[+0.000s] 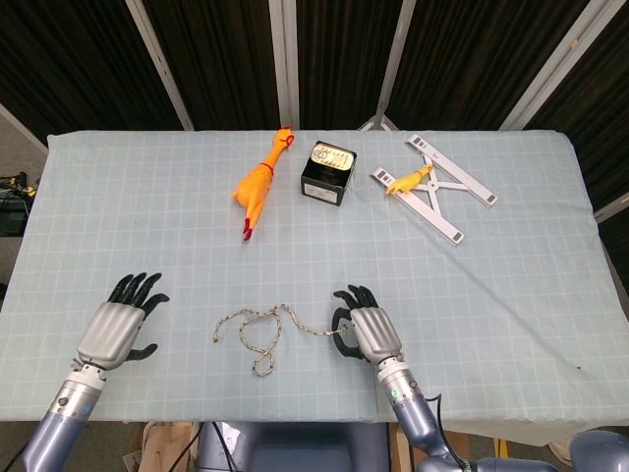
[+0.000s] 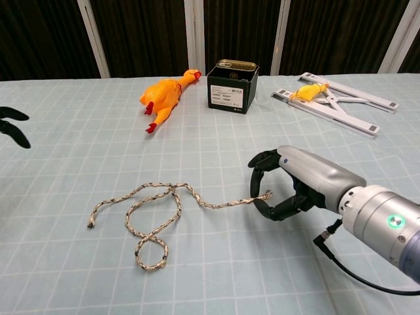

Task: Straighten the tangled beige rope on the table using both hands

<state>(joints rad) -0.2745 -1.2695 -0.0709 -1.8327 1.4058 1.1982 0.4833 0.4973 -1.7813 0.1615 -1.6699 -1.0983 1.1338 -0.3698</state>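
Observation:
The beige rope (image 1: 263, 332) (image 2: 155, 212) lies on the checked table cloth near the front edge, still looped and crossed over itself at its left part. Its right end stretches out to my right hand (image 1: 367, 332) (image 2: 298, 184), which pinches that end between thumb and fingers. The rope's left end (image 2: 91, 222) lies free on the cloth. My left hand (image 1: 120, 325) hovers to the left of the rope with its fingers spread, holding nothing; in the chest view only its black fingertips (image 2: 13, 128) show at the left edge.
At the back of the table lie an orange rubber chicken (image 1: 259, 183) (image 2: 165, 96), a black box with a tin on top (image 1: 329, 172) (image 2: 231, 86), and a white folding stand (image 1: 439, 189) (image 2: 341, 100) with a small yellow toy (image 1: 409, 181) on it.

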